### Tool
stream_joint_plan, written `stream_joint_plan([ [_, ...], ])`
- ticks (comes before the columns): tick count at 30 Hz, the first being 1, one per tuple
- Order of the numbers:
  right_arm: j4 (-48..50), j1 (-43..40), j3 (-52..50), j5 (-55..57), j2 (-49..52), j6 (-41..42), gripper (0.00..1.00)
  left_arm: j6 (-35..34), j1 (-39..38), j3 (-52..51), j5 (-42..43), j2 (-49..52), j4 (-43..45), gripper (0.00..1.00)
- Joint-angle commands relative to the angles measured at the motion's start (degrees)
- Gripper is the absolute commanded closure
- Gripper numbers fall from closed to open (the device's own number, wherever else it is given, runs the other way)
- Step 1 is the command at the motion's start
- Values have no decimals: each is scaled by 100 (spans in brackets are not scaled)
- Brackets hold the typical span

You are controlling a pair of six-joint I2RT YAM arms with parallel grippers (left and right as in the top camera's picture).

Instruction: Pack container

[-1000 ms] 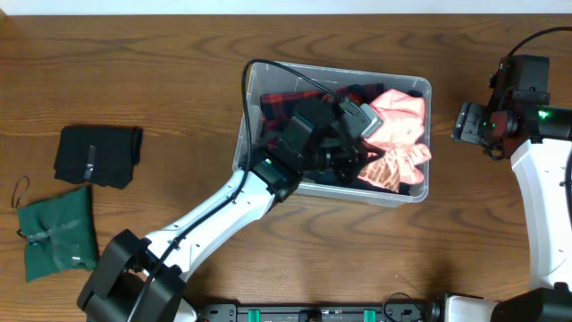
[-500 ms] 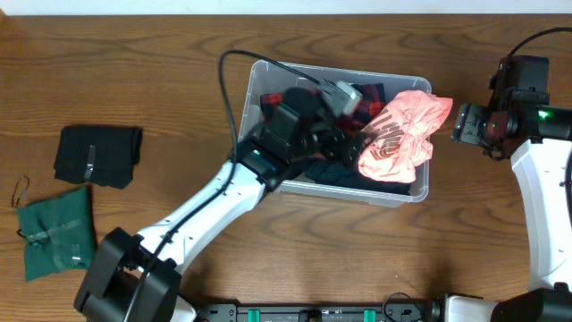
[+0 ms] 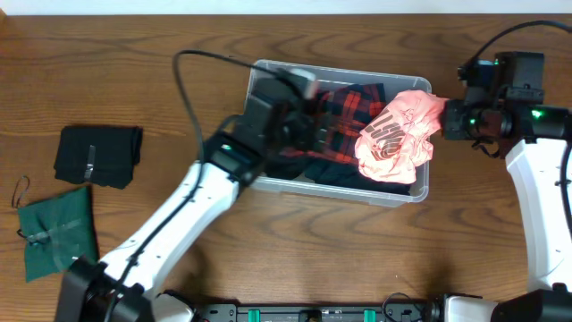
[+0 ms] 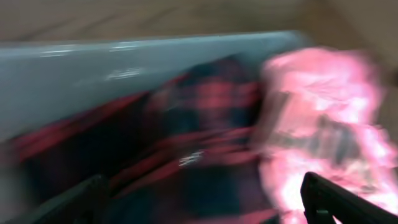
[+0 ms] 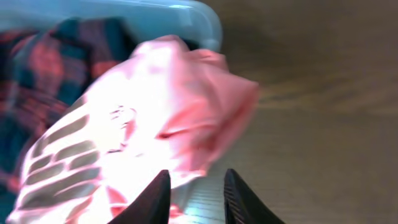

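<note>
- The container [image 3: 375, 193] stands on the counter [image 3: 357, 259] at upper centre, between the two arms.
- It holds a red-and-dark plaid garment [image 3: 344, 112] across the left and middle, and a pink garment [image 3: 393, 139] with dark print heaped at the right end. The upper edge of the pink garment reaches over the right rim.
- The left arm crosses the container's left end and covers that corner and part of the plaid garment. Its black cable [image 3: 183, 76] arcs over the counter beside the container.
- Left hand [image 4: 202, 186]: the fingers [image 4: 336, 199] are set wide apart above the plaid garment, with nothing between them.
- Right hand [image 5: 196, 186]: positioned just beside the container's right end, facing the pink garment. Its fingers [image 5: 158, 193] are closed to a narrow gap on the pink garment's edge.
- A folded black cloth [image 3: 96, 155] and a green pouch [image 3: 55, 237] lie at the counter's far left, well apart from the container.
- Both wrist views are heavily blurred, so fabric detail and the container's rim are hard to make out. The container's base is hidden under the garments.
</note>
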Motion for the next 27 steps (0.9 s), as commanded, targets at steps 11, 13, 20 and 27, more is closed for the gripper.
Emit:
stream_joint_plan([
  [11,243,826,0,295,1056,20,72,-160,1864,131,-710,-1158,-1519,2],
  [13,407,841,0,339,1421,114,71,-160,1978,131,-710,-1163,-1683,2],
  [20,1235,876,2,-260,2424,-269,67,-160,2033,131,-710,-1165,-1895,2],
  [27,1274,949,195,-315,2004,-485,60,-157,2033,131,-710,-1165,-1919,2],
])
